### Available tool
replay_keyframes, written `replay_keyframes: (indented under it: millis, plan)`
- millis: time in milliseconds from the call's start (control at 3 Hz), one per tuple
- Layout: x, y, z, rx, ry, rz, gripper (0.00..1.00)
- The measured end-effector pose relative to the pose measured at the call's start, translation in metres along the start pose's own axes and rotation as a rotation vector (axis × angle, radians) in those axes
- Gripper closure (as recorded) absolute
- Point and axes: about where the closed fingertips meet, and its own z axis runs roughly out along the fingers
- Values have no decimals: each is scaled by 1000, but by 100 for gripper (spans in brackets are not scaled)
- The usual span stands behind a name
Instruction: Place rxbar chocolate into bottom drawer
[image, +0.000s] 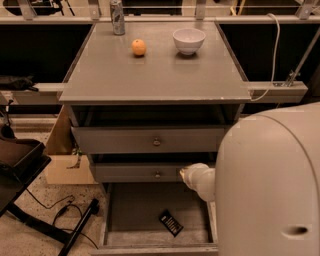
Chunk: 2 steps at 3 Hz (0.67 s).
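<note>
A grey drawer cabinet (155, 75) stands on speckled floor (30, 240), a cardboard box (65, 170) at its left, black cables (50, 210) nearby. The gripper (186, 173) hangs at the cabinet's lower front.

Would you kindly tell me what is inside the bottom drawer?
Only the rxbar chocolate shows, lying flat on the bottom drawer floor. The claw hangs above its right rear, and the arm covers that corner.
</note>
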Motion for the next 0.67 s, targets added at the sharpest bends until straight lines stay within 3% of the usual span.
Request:
replay_keyframes:
  millis: [333,667]
  plan:
    - [16,9,-46,57,-42,71,100]
    - [98,26,-95,84,-33,196,100]
